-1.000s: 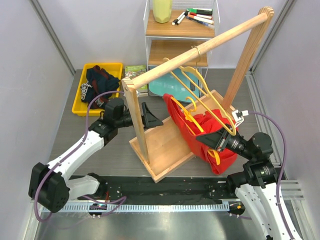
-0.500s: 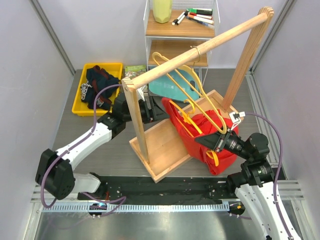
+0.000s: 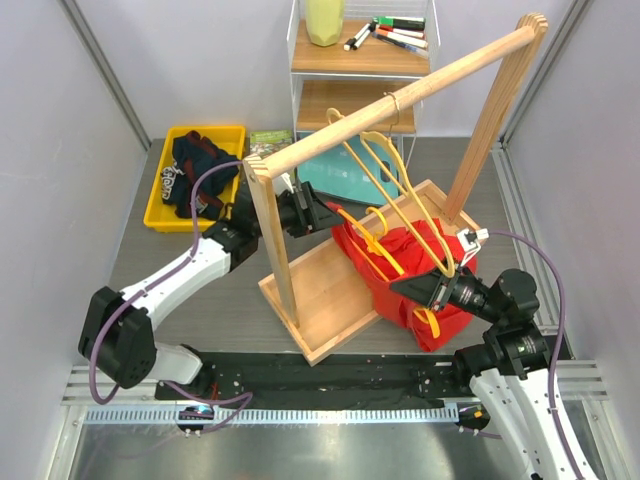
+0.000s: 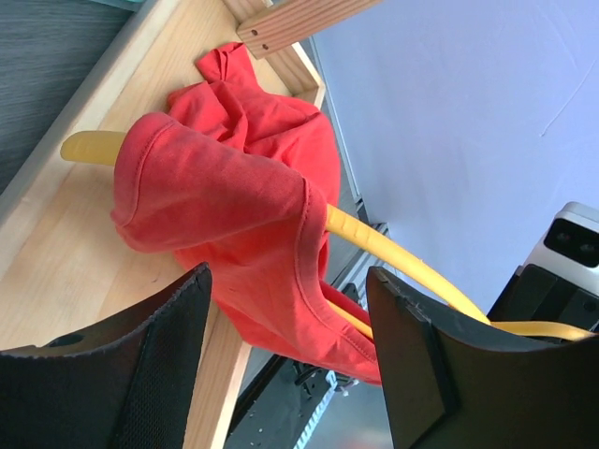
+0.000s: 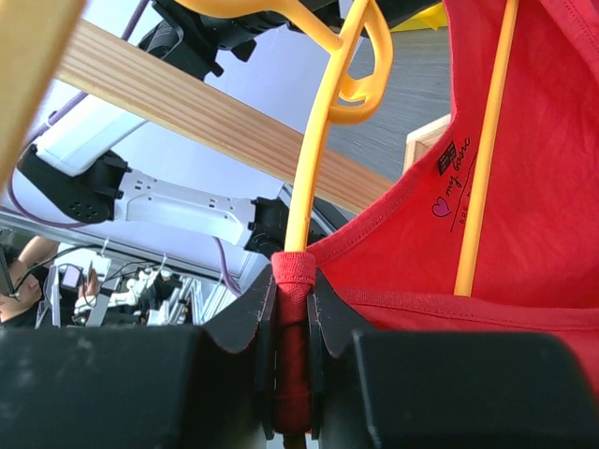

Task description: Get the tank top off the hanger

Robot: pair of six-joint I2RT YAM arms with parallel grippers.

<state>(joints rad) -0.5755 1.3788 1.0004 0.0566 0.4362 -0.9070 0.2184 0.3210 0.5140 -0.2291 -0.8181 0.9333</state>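
Right end effector [image 5: 292, 285] pinches red tank top [image 5: 533, 187] strap on yellow hanger [image 5: 314, 159]; left end effector [image 4: 288, 290] wide open.

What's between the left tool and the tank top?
Nothing. In the left wrist view, the open left tool faces the tank top on its yellow hanger across a bare gap.

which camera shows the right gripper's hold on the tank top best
Right wrist: the right gripper pinches the tank top strap close up. Top external shows it small; left wrist shows only cloth on the hanger.
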